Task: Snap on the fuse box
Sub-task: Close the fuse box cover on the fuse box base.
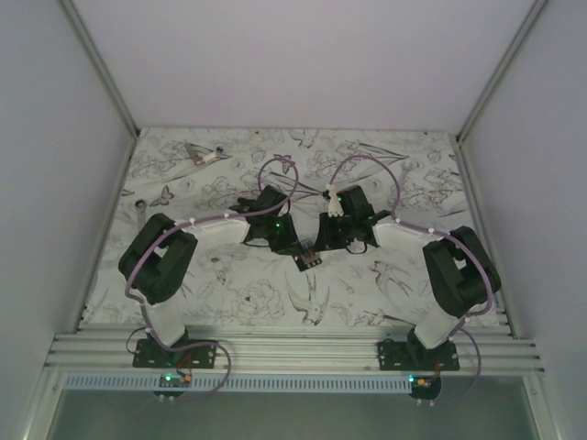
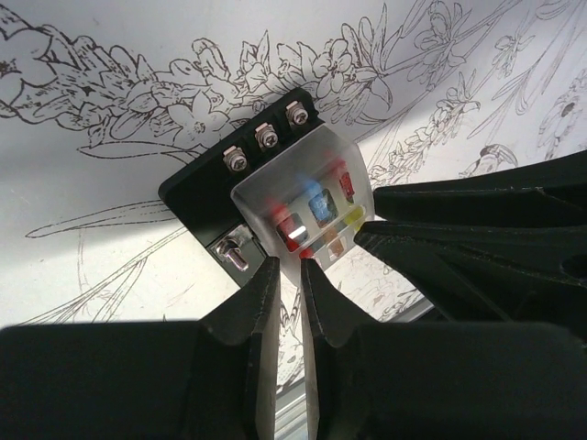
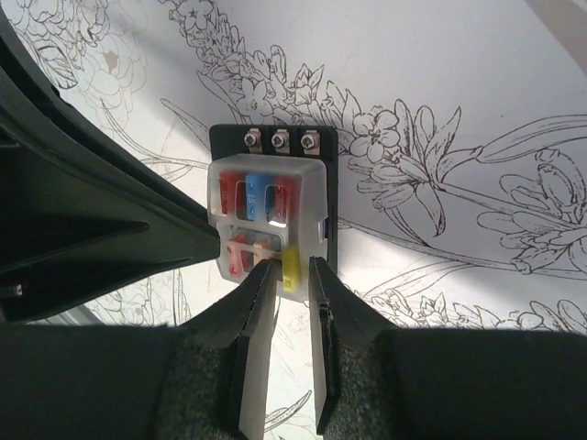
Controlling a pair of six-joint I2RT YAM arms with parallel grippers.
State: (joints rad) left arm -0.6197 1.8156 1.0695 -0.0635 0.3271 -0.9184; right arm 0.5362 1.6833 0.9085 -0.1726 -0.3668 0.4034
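Nearest, rail: we see a ribbed metal rail (image 1: 293,348) across the table's near edge, with both arm bases bolted onto it.
Arms: the left arm (image 1: 158,257) and the right arm (image 1: 459,266) bend their elbows outward and reach in toward each other at mid-table.
Left claw: the left claw (image 2: 286,268) shows only a narrow gap. Its tips sit at the far corner of the clear cover, and we cannot tell whether they pinch it or just rest against it.
Right claw: the right claw (image 3: 291,268) is narrow too. Its tips are at the cover's far edge, either side of a yellow fuse (image 3: 291,264), and we cannot tell if it grips anything.
Fuse box: the fuse box (image 1: 307,260) lies on the table between the two claws, roughly midway between the arms, with its black base flat on the sheet.
Cover: a clear cover (image 2: 307,179) sits over the top of the box. Red, blue and yellow fuses show through it, blurred.
Screws: three screws (image 2: 266,137) line the bare black edge on the box's near side, outside the cover.
Sheet: a white sheet (image 1: 229,284) printed with flowers and birds covers the table.
Far left: a small pale object (image 1: 204,154) lies near the back corner, well apart from the box and too small to name.
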